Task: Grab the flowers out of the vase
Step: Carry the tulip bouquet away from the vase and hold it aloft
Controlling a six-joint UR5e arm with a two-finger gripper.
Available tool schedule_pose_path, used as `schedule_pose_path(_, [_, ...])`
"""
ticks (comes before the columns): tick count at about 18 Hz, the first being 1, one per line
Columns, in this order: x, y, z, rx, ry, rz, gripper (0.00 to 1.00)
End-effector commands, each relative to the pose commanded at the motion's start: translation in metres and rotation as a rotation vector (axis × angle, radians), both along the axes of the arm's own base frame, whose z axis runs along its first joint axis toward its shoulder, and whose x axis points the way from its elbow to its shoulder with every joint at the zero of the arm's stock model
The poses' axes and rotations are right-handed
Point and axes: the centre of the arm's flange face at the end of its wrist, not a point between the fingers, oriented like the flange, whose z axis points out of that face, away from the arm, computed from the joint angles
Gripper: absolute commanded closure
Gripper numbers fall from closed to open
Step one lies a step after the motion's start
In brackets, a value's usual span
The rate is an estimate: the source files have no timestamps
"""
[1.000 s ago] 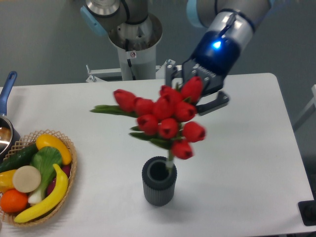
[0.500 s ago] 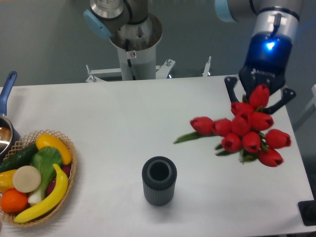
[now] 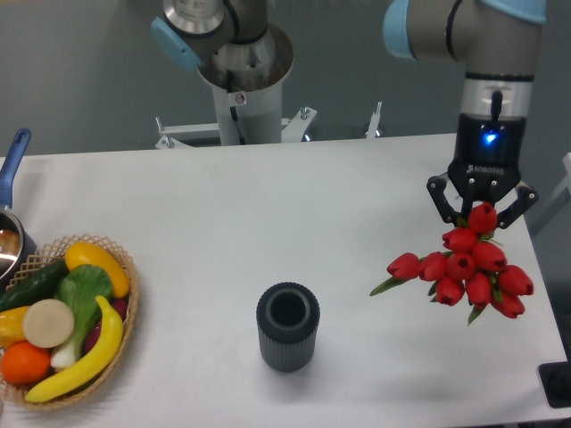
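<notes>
since half a second earlier the flowers [image 3: 466,275] had dropped lower and a little further right of the vase [image 3: 287,326], and the arm had turned but still pointed down at a slant; a full second earlier the bunch had hung just above the vase's mouth with its stems barely clear of it. now the vase stood empty and upright, well apart from the bunch, its round mouth open to the camera.

the gripper [image 3: 482,198] sat directly above the flowers, far to the right of the vase and near the table's right edge. its two fingers were spread around the top of the bunch, one on each side of the topmost bud. what they pinched was hidden behind the buds; it looked like the stems, but the contact itself could not be seen.

the relation that mattered: the bunch lay right beneath the fingers, fanning out below them, with one bud and a green leaf reaching left, back toward the vase. whether the lowest buds touched the table or hung just above it could not be told.

judged from this, the lift out of the vase was already done. a loose hold on hidden stems was the risk.

the wicker basket [image 3: 124,319] of fruit and the blue-handled saucepan [image 3: 12,160] sat far left of the vase.
</notes>
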Motion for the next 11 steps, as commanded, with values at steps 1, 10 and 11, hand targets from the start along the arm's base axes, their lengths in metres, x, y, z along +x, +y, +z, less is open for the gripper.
schedule_pose_path(1, [0.01, 0.018, -0.015, -0.097, 0.003, -0.025, 1.0])
schedule_pose_path(10, [0.001, 0.032, -0.031, -0.288, -0.132, -0.069, 1.0])
schedule_pose_path(11, [0.003, 0.036, -0.034, -0.304, -0.128, -0.075, 1.0])
